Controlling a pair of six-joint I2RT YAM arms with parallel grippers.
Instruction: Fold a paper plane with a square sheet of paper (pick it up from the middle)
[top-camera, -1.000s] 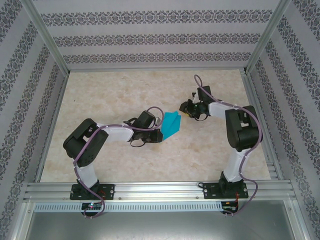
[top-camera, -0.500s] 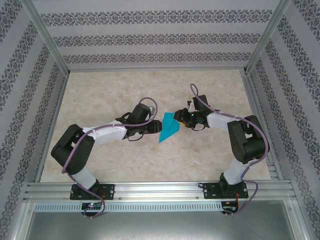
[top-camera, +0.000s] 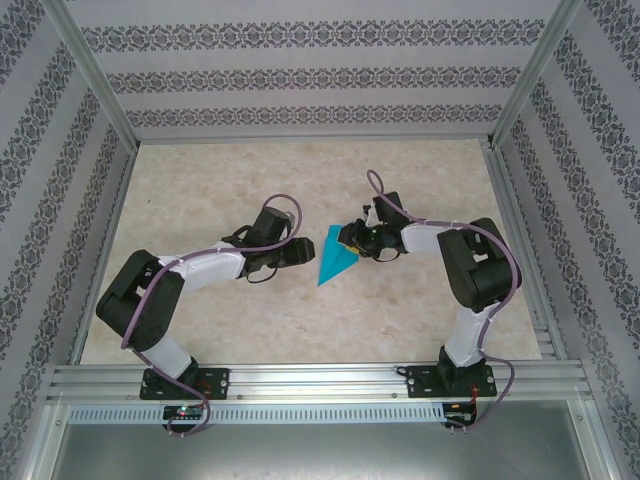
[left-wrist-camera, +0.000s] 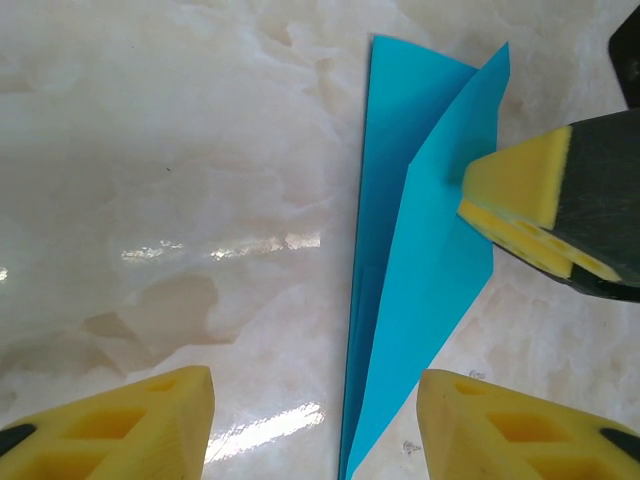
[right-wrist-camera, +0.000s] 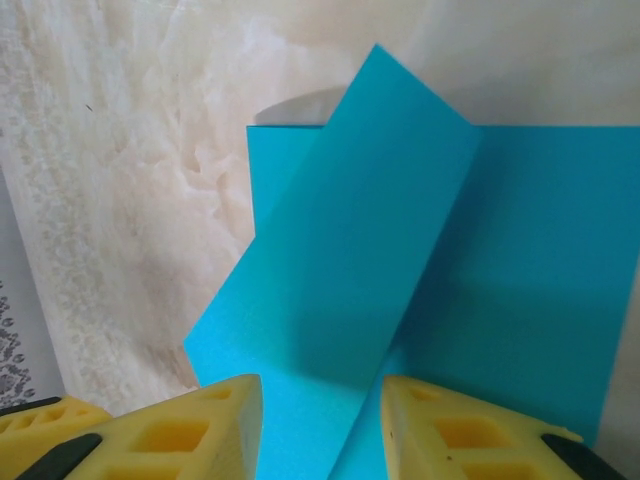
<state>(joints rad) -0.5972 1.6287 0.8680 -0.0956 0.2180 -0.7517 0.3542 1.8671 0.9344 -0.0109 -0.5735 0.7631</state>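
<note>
Top external view is showing the folded teal-blue paper (top-camera: 334, 258) lying on the marbled table (top-camera: 220, 180) as a narrow, pointed wedge, its sharp tip aiming toward the near edge and its wide end facing away. In the left wrist view the paper (left-wrist-camera: 420, 270) is showing layered folds, with one long crease running down toward the tip. In the right wrist view the paper (right-wrist-camera: 520, 260) is lifting one slanted flap off the flatter layer, and a shadow is falling under that flap's upper corner. At the paper's wide end the right gripper (top-camera: 352, 238) is meeting its right-hand corner. Seen from the left wrist, the right gripper (left-wrist-camera: 490, 205) is pressing a yellow pad onto that edge. From its own camera the right gripper (right-wrist-camera: 322, 400) is keeping its yellow fingers (right-wrist-camera: 200, 425) partly apart, with the raised flap running into the gap between them and no pinch showing. Off the paper's left long edge the left gripper (top-camera: 303, 250) is hovering near it without touching. Its jaws are standing wide apart, and from its wrist camera the left gripper (left-wrist-camera: 315, 410) is framing the paper's tip between its two fingers (left-wrist-camera: 150, 425). Beyond the paper on every far side, patterned walls (top-camera: 320, 75) are enclosing the table.
</note>
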